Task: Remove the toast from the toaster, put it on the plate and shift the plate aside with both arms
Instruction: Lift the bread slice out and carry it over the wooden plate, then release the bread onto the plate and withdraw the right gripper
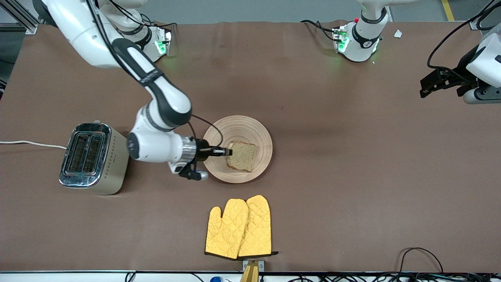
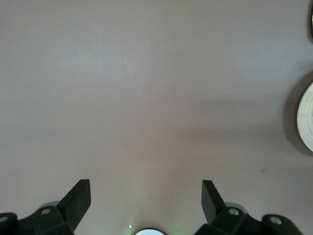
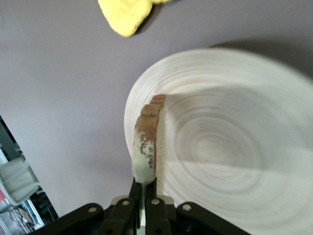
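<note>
Right jaws (image 1: 226, 151) pinch toast (image 1: 242, 156) edgewise, seemingly above plate (image 1: 261, 137); left jaws (image 2: 145, 198) wait, parted.

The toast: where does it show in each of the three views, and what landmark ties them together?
Front view: the toast is over the plate, held at one edge by the right gripper.
Right wrist view: the toast shows edge-on, clamped in the right gripper, above the plate.
Left wrist view: not in it; just the open left gripper over the table, and the plate's rim at the right edge.
Shared landmark: the plate, whose rim shows in the left wrist view.
</note>
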You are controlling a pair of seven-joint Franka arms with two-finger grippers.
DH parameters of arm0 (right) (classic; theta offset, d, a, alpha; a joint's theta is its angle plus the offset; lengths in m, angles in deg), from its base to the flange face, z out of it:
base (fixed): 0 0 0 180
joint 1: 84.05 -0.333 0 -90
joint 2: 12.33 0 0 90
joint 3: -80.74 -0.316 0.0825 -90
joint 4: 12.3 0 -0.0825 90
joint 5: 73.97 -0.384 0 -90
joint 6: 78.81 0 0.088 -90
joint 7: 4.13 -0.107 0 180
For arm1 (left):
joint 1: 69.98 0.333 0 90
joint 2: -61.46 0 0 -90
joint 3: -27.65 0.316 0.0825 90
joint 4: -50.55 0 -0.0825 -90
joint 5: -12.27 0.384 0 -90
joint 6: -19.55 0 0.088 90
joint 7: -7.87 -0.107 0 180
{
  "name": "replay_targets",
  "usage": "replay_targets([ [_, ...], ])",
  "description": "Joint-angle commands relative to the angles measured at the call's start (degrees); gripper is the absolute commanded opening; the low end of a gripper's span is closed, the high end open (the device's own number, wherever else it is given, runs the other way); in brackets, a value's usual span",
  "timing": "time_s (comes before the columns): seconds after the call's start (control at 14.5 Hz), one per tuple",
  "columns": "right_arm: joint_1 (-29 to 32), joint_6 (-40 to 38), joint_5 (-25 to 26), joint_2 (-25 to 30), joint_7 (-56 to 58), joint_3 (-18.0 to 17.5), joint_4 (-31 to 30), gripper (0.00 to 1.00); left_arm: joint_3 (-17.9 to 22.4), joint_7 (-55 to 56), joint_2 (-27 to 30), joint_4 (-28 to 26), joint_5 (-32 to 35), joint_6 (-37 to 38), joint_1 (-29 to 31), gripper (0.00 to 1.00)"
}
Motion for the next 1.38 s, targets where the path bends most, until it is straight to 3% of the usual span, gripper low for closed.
replay_targets([
  [0.0,-0.1,2.8,-1.3,0.5,0.5,-1.4,-2.8,0.23,-0.3,-0.1,-0.2,0.9,-0.1,1.0,-0.2,1.0],
  [0.14,0.9,2.4,0.0,1.1,0.7,-0.7,-5.5,0.68,-0.3,-0.4,-0.3,0.8,-0.8,0.9,0.1,1.0],
  [0.21,1.0,1.6,4.0,1.4,0.7,1.0,-6.6,0.81,-0.2,-0.4,-0.3,0.8,-1.8,0.9,0.2,1.0],
  [0.28,1.0,-1.3,10.2,1.7,0.6,2.2,-6.5,1.0,-0.2,-0.4,-0.5,0.8,-2.0,0.9,0.2,1.0],
  [0.41,1.9,-10.5,18.1,3.4,0.1,3.9,-3.1,1.0,-0.2,-0.4,-0.8,0.8,-2.0,0.7,0.2,1.0],
  [0.76,1.3,-36.1,20.9,7.5,0.7,15.5,14.3,1.0,-0.2,-0.4,-1.0,0.8,-2.4,0.5,0.2,1.0],
  [0.96,1.2,-38.4,28.9,12.5,1.0,21.0,17.0,1.0,-0.2,-0.4,-2.4,0.8,-3.4,0.3,0.3,1.0],
  [1.31,-0.4,-40.9,30.1,19.6,11.8,34.6,16.5,1.0,-0.1,-0.6,-9.1,0.2,-14.4,-3.1,2.4,1.0],
])
